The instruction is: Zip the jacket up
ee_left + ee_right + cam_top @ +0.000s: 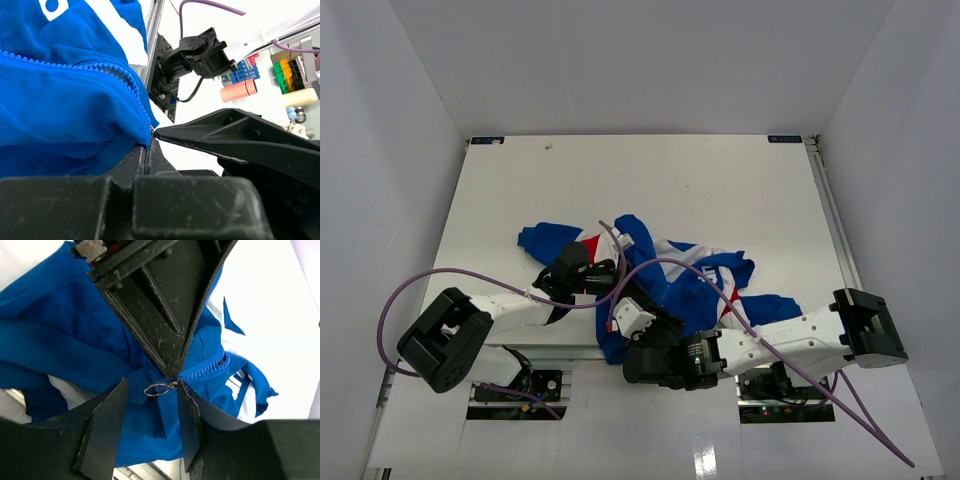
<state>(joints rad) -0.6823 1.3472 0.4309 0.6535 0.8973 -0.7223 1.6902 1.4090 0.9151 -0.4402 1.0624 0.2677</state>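
Observation:
The jacket (710,275) lies crumpled at the table's near middle, blue with white and red panels. My left gripper (149,142) is shut on the jacket (60,100) at the bottom corner of its hem, where the blue zipper teeth (131,82) end. In the right wrist view that gripper's fingers (160,305) come down from the top and pinch the jacket (60,330) there. The zipper's ring pull (159,389) sticks out just below them. My right gripper (152,385) stands open around the ring, a finger on either side. From above, both grippers (618,295) meet over the jacket's middle, toward its near side.
The white table (670,180) sits between tall white walls. Purple cables (410,285) loop over both arms. Metal rails (550,350) run along the near edge by the arm bases. Beyond the table edge, the left wrist view shows a motor mount (195,50) and coloured clutter (238,90).

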